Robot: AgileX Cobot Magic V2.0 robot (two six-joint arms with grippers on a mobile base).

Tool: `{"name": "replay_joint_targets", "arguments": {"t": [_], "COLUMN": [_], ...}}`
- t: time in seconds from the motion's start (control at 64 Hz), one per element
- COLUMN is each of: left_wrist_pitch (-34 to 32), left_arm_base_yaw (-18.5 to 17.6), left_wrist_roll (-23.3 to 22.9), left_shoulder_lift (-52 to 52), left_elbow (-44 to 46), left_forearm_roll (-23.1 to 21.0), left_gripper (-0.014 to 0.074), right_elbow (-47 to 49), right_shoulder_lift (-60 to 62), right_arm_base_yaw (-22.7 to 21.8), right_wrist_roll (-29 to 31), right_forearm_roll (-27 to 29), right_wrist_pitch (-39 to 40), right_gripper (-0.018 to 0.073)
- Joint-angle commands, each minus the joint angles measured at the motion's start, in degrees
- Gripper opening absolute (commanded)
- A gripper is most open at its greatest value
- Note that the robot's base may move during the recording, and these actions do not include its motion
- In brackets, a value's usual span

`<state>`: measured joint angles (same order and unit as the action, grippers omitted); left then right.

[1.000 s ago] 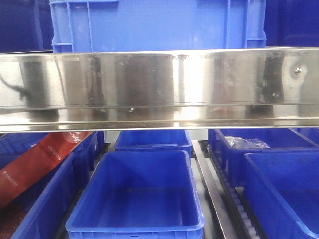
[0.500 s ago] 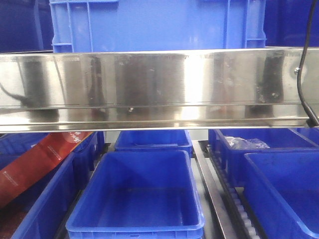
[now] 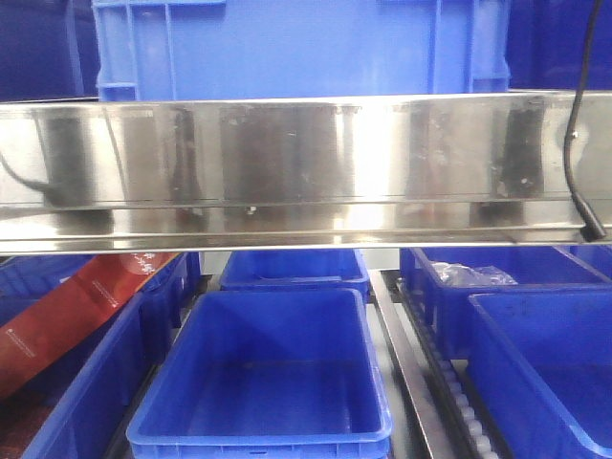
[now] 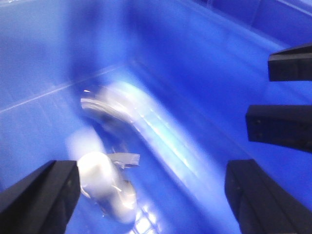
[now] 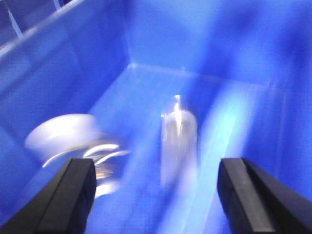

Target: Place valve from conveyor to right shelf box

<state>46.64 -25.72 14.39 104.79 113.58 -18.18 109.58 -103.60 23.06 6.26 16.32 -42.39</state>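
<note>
Right tool [image 5: 155,197] agape over blurred valve [image 5: 178,141].

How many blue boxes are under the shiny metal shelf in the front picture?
5 at least: middle box, one behind it, left box, right front box, right back box. More may be hidden behind the shelf.

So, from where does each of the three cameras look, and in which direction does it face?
Front view: level with a steel shelf rail, facing blue boxes; only a black cable shows.
Left wrist: looks down between the open left gripper at blurred silvery objects in a blue box.
Right wrist: the same, between the open right gripper.
Both wrist views share blur and a blue box interior.
</note>
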Motion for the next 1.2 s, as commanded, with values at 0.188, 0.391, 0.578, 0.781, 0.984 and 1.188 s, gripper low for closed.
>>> {"name": "replay_joint_targets", "arguments": {"t": [0.188,0.391,0.578,0.781,0.984,1.188], "left_wrist_pitch": [-0.9,-1.5,0.0,-3.5,-13.8,-26.5], "left_arm_base_yaw": [-0.3,-0.3,-0.3,-1.7,-3.6,-3.6], "left_wrist_roll": [0.1,0.1,0.1,0.0,0.0,0.0], "left_shoulder_lift": [-1.3,-1.8,-4.5,-9.7,-16.0,-26.2], "left_elbow": [0.6,0.7,0.7,-2.1,-14.0,-31.9], "left_forearm_roll": [-0.8,-0.8,-0.8,-5.0,-5.1,-5.2], "left_gripper": [0.0202,-0.0111,-0.0111,-0.0111,-0.0111,-0.0111], "right_elbow": [0.6,0.6,0.6,-5.8,-21.2,-38.1], "right_shoulder_lift": [2.5,2.9,5.3,11.8,21.4,31.6], "right_arm_base_yaw": [0.1,0.1,0.1,0.1,0.1,0.1], "right_wrist_roll": [0.3,0.3,0.3,0.3,0.3,0.3], "right_forearm_roll": [0.5,1.1,1.1,1.6,1.4,-0.5], "right_wrist_pitch": [0.3,0.3,-2.7,1.3,14.8,31.3], "right_gripper": [0.0064,-0.0168,-0.0168,-0.0168,-0.0168,-0.0168]}}
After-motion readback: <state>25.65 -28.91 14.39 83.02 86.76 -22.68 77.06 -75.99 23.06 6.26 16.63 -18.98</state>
